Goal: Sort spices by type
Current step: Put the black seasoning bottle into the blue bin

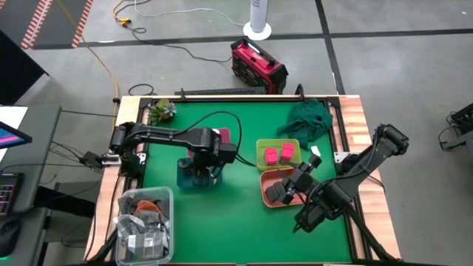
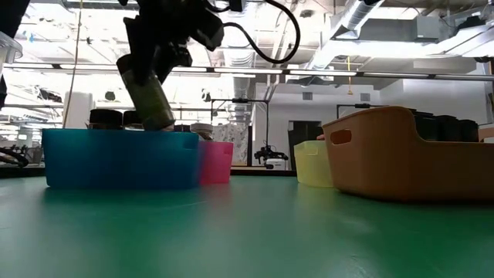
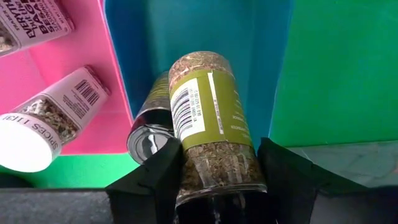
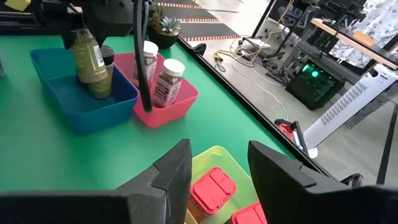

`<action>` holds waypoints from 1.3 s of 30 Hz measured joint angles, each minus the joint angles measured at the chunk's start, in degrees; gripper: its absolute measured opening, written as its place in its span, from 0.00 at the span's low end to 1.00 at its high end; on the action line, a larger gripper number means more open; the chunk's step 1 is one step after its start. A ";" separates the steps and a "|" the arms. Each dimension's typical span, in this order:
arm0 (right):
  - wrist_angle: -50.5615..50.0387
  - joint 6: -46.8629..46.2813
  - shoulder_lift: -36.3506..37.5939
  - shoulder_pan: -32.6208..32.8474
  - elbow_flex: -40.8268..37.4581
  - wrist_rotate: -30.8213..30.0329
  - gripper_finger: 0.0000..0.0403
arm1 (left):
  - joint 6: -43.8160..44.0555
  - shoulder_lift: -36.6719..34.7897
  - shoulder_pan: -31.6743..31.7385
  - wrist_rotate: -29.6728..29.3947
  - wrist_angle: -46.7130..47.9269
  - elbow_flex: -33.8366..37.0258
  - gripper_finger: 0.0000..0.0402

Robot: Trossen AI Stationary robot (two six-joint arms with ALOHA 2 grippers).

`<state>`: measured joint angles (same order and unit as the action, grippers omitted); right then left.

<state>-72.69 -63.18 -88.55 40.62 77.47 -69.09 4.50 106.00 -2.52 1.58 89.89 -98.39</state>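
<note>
Your left end effector (image 3: pixel 217 180) is clamped on a clear jar of green dried herbs with an olive label (image 3: pixel 211 118), holding it tilted over the blue rectangular tray (image 1: pixel 196 176) near the middle of the green desk (image 1: pixel 222 222). The left wrist view shows what the overhead one hides: a second jar with a dark cap (image 3: pixel 149 134) already lies in the blue tray, just beside the held jar, and two white-capped jars (image 3: pixel 46 121) lie in the pink tray (image 3: pixel 93 56) that touches the blue tray's side. The low view shows the held jar reaching down to about the blue tray's rim. Your right end effector (image 4: pixel 217 174) hangs with its fingers apart above the salmon tray, facing the yellow-green tray (image 1: pixel 277 155), where two bright pink boxes (image 1: pixel 278 154) lie side by side; the salmon tray (image 1: pixel 277 192) just beside it holds dark containers (image 1: pixel 275 193). Open green surface lies between the two tray pairs and along the near edge. A clear plastic bin of clutter (image 1: pixel 145 222) fills the near left corner, and a green cloth (image 1: pixel 307 122) lies at the far right.
</note>
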 joint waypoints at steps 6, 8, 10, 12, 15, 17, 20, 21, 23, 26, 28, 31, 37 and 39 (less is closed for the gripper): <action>-0.07 0.13 0.00 1.19 0.00 -1.84 0.46 | -1.33 0.10 -1.64 -2.60 0.21 -3.99 0.46; -0.05 0.12 0.00 1.73 0.00 -3.15 0.46 | -1.51 0.10 -2.25 -4.83 0.18 -7.82 0.46; -0.17 -0.19 0.00 2.26 0.00 -3.92 0.46 | -1.41 0.10 -2.45 -5.85 0.00 -12.17 0.46; -0.15 -0.22 0.00 2.70 0.00 -4.47 0.46 | -0.82 0.10 -2.39 -6.16 0.08 -16.39 0.46; -0.11 -0.28 0.00 2.88 0.00 -4.57 0.46 | 0.11 0.02 -2.30 -6.20 0.02 -20.34 0.46; 0.36 -0.21 0.00 2.82 0.00 -4.62 0.46 | 0.41 0.02 -2.30 -6.16 0.04 -21.33 0.46; 2.43 1.82 0.00 2.73 0.00 -4.70 0.46 | 1.31 0.02 -2.32 -6.14 0.15 -21.53 0.46; 3.60 2.81 0.00 2.49 0.00 -4.95 0.46 | 1.60 0.02 -2.32 -6.14 0.17 -21.53 0.46; 7.22 6.39 -0.40 1.55 0.04 -5.87 0.46 | 2.23 0.02 -2.30 -6.09 0.15 -21.53 0.46; 15.00 14.84 -1.90 -1.38 0.04 -5.92 0.46 | 3.28 0.02 -2.11 -6.03 0.17 -21.53 0.46; 21.87 21.77 -3.76 -4.20 0.04 -4.09 0.46 | 4.23 0.02 -1.90 -5.44 0.15 -21.53 0.46; 33.70 33.29 -7.19 -7.88 0.04 1.82 0.46 | 4.84 0.02 -1.84 -3.95 0.16 -21.53 0.46; 54.34 50.73 -13.36 -11.58 0.04 10.53 0.51 | 3.63 0.02 -1.99 -1.64 0.12 -20.63 0.46; 57.37 53.48 -14.50 -11.91 0.04 10.55 0.53 | 3.51 -0.10 -2.02 -1.62 0.10 -20.04 0.46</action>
<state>-15.32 -9.70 -103.05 28.71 77.52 -58.54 8.01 105.90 -4.54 -0.04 89.98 -118.43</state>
